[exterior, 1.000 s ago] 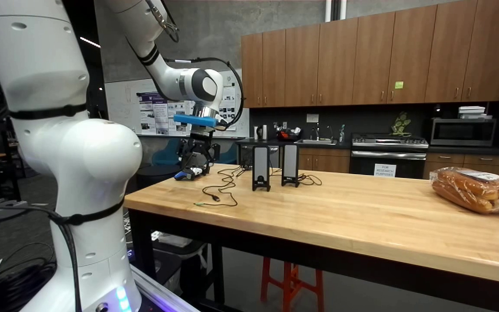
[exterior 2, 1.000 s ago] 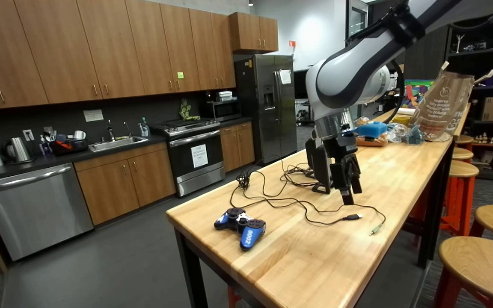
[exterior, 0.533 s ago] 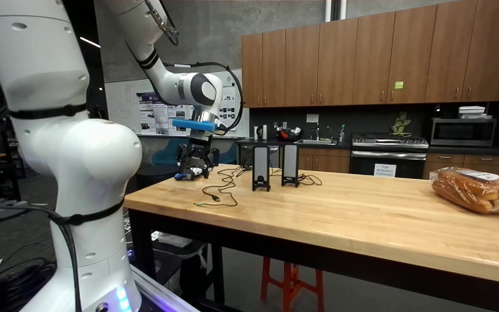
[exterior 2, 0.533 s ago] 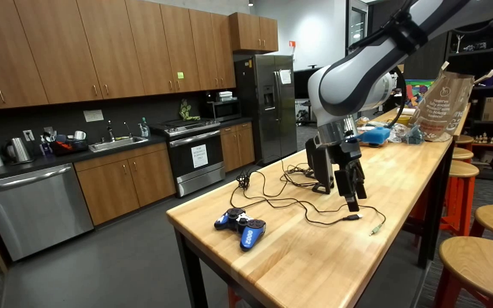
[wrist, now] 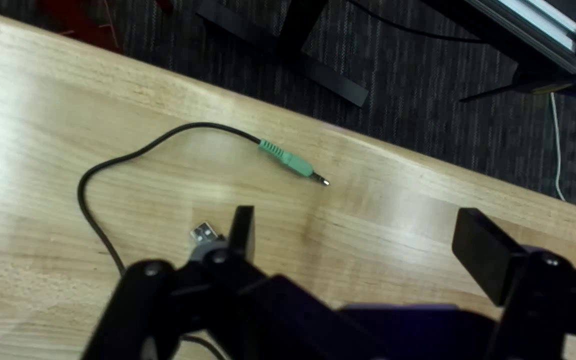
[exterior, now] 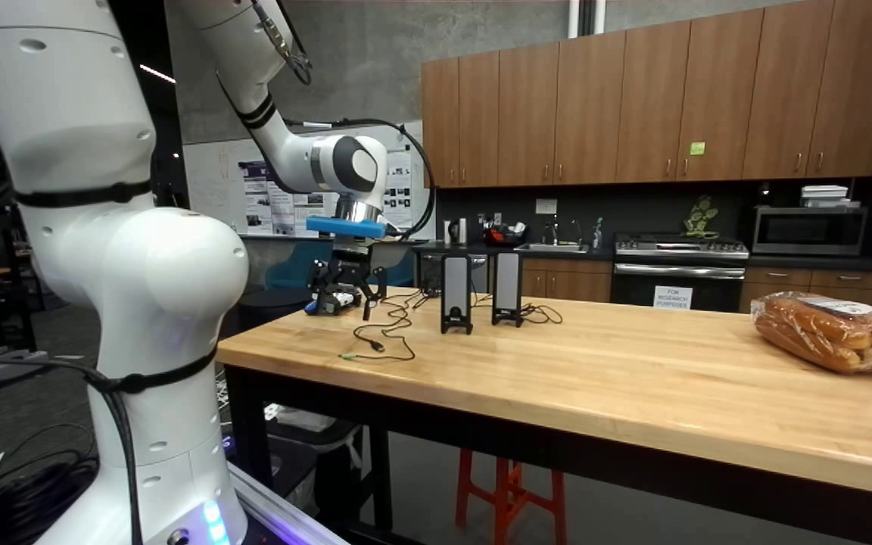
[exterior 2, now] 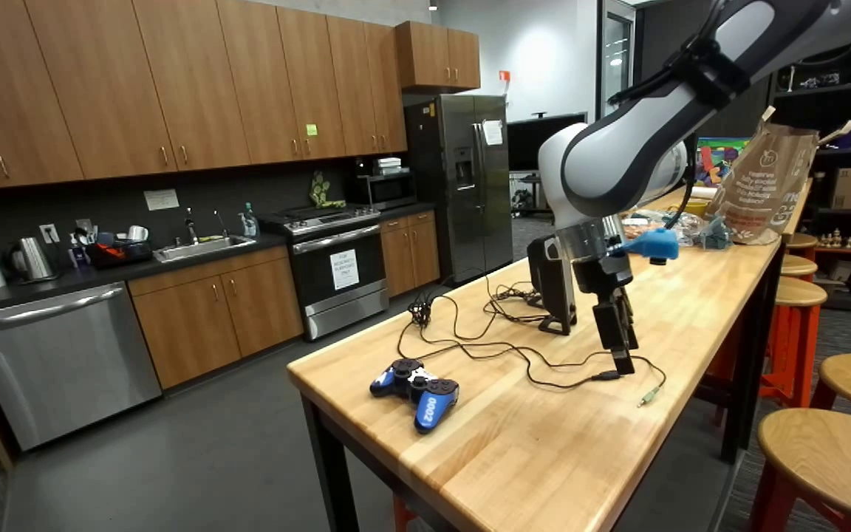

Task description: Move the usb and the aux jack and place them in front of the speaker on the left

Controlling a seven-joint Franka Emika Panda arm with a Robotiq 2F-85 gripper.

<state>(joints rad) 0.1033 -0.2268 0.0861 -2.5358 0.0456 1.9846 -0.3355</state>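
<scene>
Green plastic sheathes the aux jack (wrist: 288, 159), which lies near the edge of the pale butcher-block tabletop (wrist: 393, 210), its metal tip crisp in the wrist view and its black cord (wrist: 140, 151) looping away. That view also catches the silver shell of the USB plug (wrist: 203, 232); most of its body is hidden behind one finger (wrist: 244, 232) of the gripper (wrist: 360, 240), and whether they touch I cannot tell. The fingers are spread wide, with nothing in their hold.

Outside the wrist camera's reach, two narrow speakers (exterior: 456, 294) stand upright side by side in an exterior view, flat grey faces set in black frames; both plugs lie apart from them on the wood. In an exterior view a blue-and-black game controller (exterior 2: 417, 386) shows whole, 0002 printed on its grip. The white arm (exterior: 330, 163) arches over the tabletop's end, its wrist bent so the fingers point down, their tips close to the USB plug.
</scene>
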